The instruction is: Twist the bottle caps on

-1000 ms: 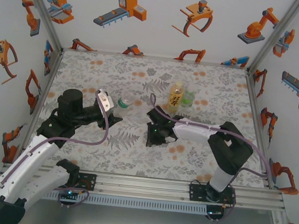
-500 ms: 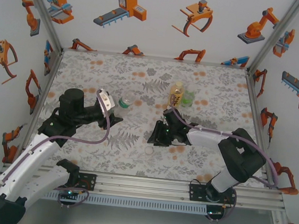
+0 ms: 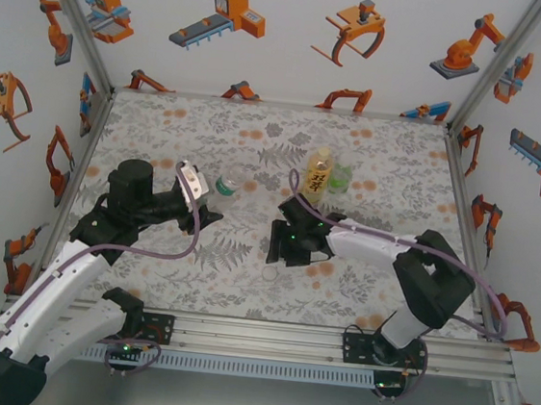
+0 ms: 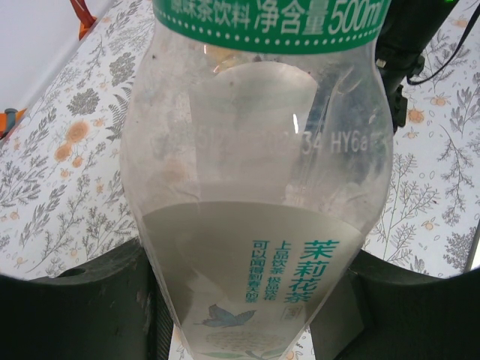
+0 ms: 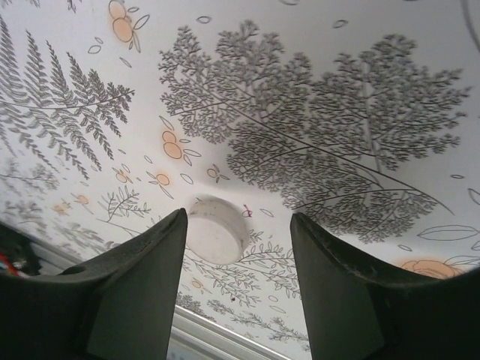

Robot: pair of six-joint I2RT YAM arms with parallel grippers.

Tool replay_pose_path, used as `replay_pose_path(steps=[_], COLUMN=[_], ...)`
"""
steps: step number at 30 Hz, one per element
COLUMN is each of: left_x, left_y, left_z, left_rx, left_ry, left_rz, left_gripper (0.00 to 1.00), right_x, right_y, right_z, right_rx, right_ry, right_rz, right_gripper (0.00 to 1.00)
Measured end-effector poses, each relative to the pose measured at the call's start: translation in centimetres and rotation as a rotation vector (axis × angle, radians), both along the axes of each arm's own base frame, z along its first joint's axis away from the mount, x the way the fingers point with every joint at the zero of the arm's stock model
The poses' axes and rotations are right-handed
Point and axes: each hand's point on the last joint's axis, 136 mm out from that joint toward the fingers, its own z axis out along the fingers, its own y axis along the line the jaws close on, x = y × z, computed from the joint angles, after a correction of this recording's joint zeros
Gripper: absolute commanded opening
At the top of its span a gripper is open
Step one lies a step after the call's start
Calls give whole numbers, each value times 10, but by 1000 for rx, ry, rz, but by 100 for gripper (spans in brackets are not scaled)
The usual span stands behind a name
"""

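**Left clamped on bottle, right open over white cap**

Left side: the left gripper [image 4: 247, 262] is closed on the pale-labelled bottle [image 4: 255, 172]. There is one finger on each side of its lower body, and both fingers [image 4: 75, 307] are pressed against the plastic. The bottle is clear, with a green printed band at the top of the wrist view and a pale label with a small bird drawing lower down. From the top camera it sits left of centre over the bench [image 3: 162, 133], at the end of the left arm. Can't tell whether its base rests on the bench, and its mouth is too small to make out.

Centre: the white cap [image 3: 270, 273] lies flat on the fern-print bench. It is to the right of the held bottle, nearer than it, and well apart from it. Can't tell which side faces up.

The right gripper [image 5: 238, 221] is low over the bench and angled down at it. Its fingers are spread and grip nothing. In the right wrist view the cap sits just past the fingertips, framed in the gap between them. Its left edge is close to the left finger, but contact is unclear. From the top camera the gripper is just beside the cap, on its far-right side.

Right of centre: the amber tea bottle [image 3: 319, 174] stands upright, farther back than the right gripper. The small green bottle [image 3: 341, 179] is just beside it on the right. Can't tell whether they touch.
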Motion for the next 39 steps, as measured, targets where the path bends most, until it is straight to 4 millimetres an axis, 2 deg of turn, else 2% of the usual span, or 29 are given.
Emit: replay_pose_path(steps=[6,10,15,21,30,39], left_x=[0,0,0,0,0,0], left_y=[0,0,0,0,0,0], left_z=[0,0,0,0,0,0], left_rx=[0,0,0,0,0,0], left_ry=[0,0,0,0,0,0], left_rz=[0,0,0,0,0,0], left_gripper=[14,15,15,15,15,14], right_x=[-8,-18,-32,-37,-31,-30], right_y=[22,29,26,27,24,26], right_z=[-1,-2,-10,-10,-10,-10], right_rx=[-142,-211,-283,-322,-346,-340], right_ry=[-26,-40,-29,-47,-80,-88], right_rz=[101,156,197,217,212,220], right_gripper=[56,54,51,49,48,37])
